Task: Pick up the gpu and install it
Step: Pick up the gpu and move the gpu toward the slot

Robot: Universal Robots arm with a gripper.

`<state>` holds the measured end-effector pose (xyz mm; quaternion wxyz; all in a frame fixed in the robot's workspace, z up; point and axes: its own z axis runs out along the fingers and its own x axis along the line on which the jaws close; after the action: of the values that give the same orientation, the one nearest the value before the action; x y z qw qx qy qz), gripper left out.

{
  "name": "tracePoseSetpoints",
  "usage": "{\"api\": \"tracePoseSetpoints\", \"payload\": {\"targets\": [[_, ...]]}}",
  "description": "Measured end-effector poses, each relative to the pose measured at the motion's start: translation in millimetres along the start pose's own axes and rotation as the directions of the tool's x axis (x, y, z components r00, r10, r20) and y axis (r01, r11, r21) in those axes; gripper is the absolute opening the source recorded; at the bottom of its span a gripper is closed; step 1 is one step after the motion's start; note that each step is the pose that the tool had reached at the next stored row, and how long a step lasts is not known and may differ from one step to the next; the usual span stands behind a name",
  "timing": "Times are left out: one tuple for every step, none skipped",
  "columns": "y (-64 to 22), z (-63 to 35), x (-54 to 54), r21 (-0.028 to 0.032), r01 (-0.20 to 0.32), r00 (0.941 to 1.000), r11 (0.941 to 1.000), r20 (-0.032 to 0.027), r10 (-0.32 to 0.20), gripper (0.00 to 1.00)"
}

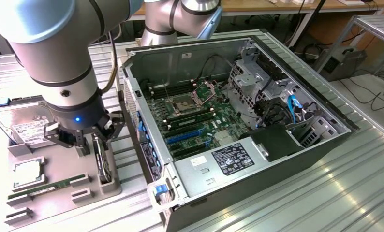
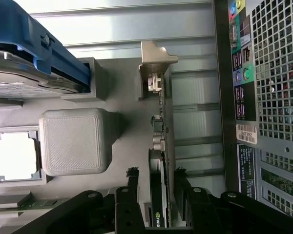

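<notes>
**Exterior view's left.** The hard drive, processor and memory stick sit in the grey tray. None of them is involved here.

**Centre.** The gripper is down at the tray's case-side edge, over the gpu, which stands on edge in its slot. In the wrist view the fingers are parted and straddle the card, one on each side. A gap shows on one side and almost none on the other, and nothing is clamped.

**Risks.**
- You risk an off-centre close. The nearer finger would push the card sideways before the other arrives, and so tilt it.
- The hold falls toward the end away from the silver bracket, so the card may droop when lifted.

**Exterior view's right.** The open case stands just beside the tray. A tilted card could catch its wall.
</notes>
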<state>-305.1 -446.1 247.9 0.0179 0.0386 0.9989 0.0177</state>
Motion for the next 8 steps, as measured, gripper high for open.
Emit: {"api": "tracePoseSetpoints", "payload": {"targets": [[0.0,0.4,0.1,0.0001,0.000,1.0000,1.0000,-0.0001,0.000,0.42],[0.1,0.8,0.1,0.0001,0.000,1.0000,1.0000,-0.0001,0.000,0.42],[0.1,0.8,0.1,0.0000,0.000,1.0000,1.0000,0.0000,0.000,0.42],[0.1,1.0,0.1,-0.0001,0.000,1.0000,1.0000,0.0001,0.000,0.42],[0.1,0.9,0.1,-0.0001,0.000,1.0000,1.0000,0.0001,0.000,0.42],[0.1,0.9,0.1,0.0000,0.000,1.0000,1.0000,0.0001,0.000,0.41],[0.1,0.9,0.1,-0.0001,0.000,1.0000,1.0000,0.0001,0.000,0.34],[0.1,1.0,0.1,-0.0001,0.000,1.0000,1.0000,0.0002,0.000,0.28]]}}
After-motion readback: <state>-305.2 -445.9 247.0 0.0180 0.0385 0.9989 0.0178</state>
